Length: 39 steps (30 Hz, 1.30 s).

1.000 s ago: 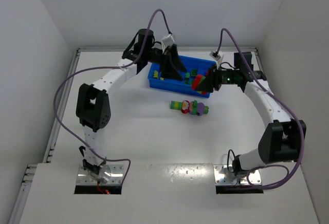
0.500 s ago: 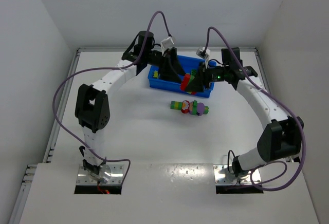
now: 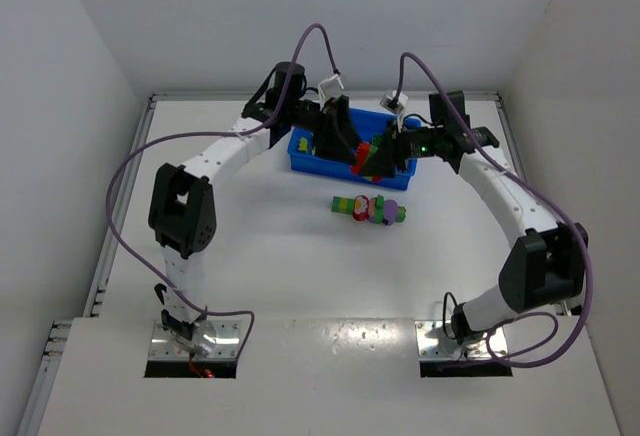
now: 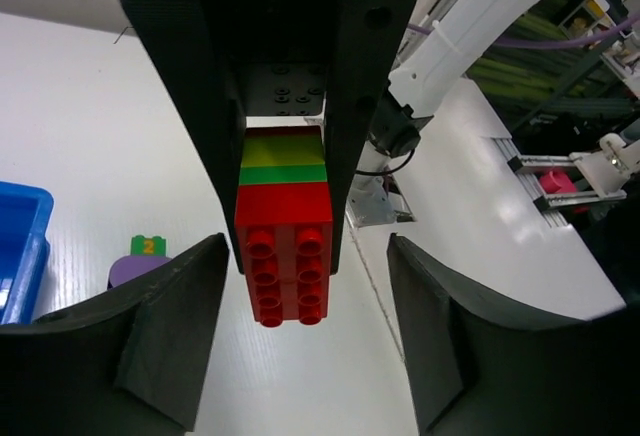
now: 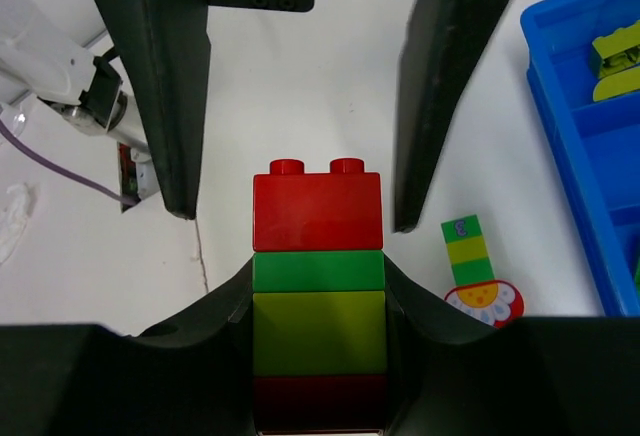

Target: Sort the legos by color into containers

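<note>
striped stick [image 5: 318, 286] aloft at blue tray [image 3: 303, 161] front rim | right gripper [image 5: 320, 356] pinching its dark-red end | left gripper [image 4: 305, 246] spread, flanking red end, gap each side | loose bricks [image 3: 370, 208] on table [image 3: 300, 266] near rim

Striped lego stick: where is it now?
Top view, centre: the striped stick hangs by the near edge of the blue tray, clamped in the right end effector, its red end inside the open left end effector.
</note>
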Available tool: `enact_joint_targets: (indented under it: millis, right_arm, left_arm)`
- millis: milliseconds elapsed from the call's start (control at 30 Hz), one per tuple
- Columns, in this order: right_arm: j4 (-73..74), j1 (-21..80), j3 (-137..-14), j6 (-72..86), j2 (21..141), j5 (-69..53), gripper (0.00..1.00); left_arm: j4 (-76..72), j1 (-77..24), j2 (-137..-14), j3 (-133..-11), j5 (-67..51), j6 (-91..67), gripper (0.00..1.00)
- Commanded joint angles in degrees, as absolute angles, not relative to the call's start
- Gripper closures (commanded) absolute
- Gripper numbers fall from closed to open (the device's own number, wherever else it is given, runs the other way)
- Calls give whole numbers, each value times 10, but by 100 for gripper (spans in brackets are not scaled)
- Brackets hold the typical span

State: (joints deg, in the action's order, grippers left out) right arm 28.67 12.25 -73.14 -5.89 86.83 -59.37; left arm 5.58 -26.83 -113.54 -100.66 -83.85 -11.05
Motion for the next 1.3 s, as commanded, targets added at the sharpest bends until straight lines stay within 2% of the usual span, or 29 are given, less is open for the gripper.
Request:
enact_joint_targets:
  millis: [0,33,167,233,267,333,367,433,467,567,633,767,800,867,1267]
  right_arm:
    - [250,127,-761,-75,869,-599,95]
    - [250,133,-761,-75,869,-599,95]
    - [250,133,-766,-75,869,-599,95]
    - [250,133,-766,-69,869,-599,95]
    - [250,133,-766,-69,869,-599,95]
    - [250,133,-766,-69,869,-593,94]
    - [250,133,-761,-69,869,-593,88]
    - [255,133,-761,-69,864,-586,80]
    - [261,133,-755,-69,864,-580,73]
    - [267,126,-744,-75,853,-575,67]
    - [276,126,-737,-87,841,-575,67]
    - [287,126,-732,-98,835,-570,76]
    - [294,126,-727,-104,835,-570,86]
    - [300,126,-727,-111,829,-570,92]
    - [330,104,-679,-134,780,-540,93]
  left_arm:
    - [43,-275,-1141,-1031,-890,-105,31]
    - [43,-275,-1141,-1031,-890,-110,41]
    - [43,-280,-1146,-1031,-884,-117,56]
    - [43,-280,-1146,-1031,-884,-117,70]
    - [43,-280,-1146,-1031,-884,-117,86]
    - [43,-280,-1146,-1031,-884,-117,96]
    - [43,-280,-1146,-1025,-884,-108,100]
    - [43,-280,-1138,-1019,-877,-95,100]
    - [43,-274,-1138,-1019,-877,-89,100]
    - [43,-263,-1138,-1019,-877,-89,100]
    - [43,-258,-1143,-1026,-877,-89,100]
    - [43,-252,-1143,-1036,-877,-94,100]
    - [43,-252,-1149,-1036,-877,-94,100]
    - [43,-246,-1149,-1036,-872,-94,100]
    - [38,-184,-1184,-1113,-752,-81,100]
